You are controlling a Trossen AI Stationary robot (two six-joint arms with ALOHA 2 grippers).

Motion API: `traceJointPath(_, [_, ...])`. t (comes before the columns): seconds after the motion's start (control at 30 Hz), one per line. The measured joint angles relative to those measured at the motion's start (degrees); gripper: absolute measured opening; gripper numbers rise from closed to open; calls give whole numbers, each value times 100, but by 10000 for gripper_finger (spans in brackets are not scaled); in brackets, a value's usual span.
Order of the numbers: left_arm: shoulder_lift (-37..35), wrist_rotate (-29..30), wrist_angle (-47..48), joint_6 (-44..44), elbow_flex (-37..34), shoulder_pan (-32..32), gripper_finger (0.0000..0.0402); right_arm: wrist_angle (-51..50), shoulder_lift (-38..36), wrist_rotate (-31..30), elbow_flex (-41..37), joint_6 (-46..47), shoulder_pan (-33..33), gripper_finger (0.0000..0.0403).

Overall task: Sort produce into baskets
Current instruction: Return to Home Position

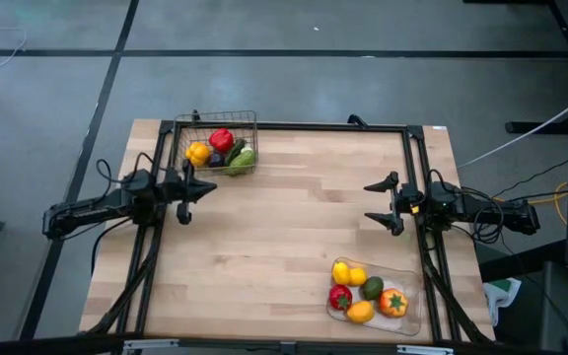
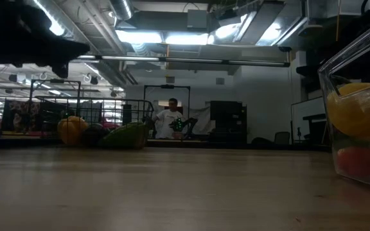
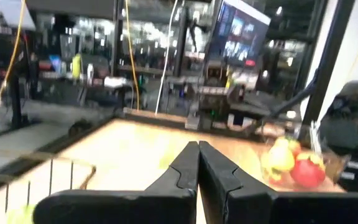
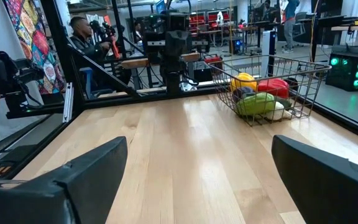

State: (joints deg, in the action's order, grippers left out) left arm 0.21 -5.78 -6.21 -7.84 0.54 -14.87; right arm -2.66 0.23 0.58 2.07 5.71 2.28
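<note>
left end effector (image 1: 207,186) closed, beside mesh basket (image 1: 215,115); right end effector (image 1: 371,202) wide — both pointing inward

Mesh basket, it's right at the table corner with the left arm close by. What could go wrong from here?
The left gripper, shut, sits close beside the basket; a wide swing might knock it off the table. The green vegetable lies against the basket's near wall, so a hard bump could spill it. The clear tray sits near the front corner, nearest the open right gripper; a low sweep could nudge it.
</note>
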Motion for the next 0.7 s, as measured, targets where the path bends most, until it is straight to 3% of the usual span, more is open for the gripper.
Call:
traceJointPath(0.17, [4, 73, 475, -17, 0, 0, 0, 0, 1, 2, 0, -1, -1, 397])
traceJointPath(0.7, [33, 131, 496, -268, 0, 0, 13, 0, 1, 1, 0, 0, -1, 397])
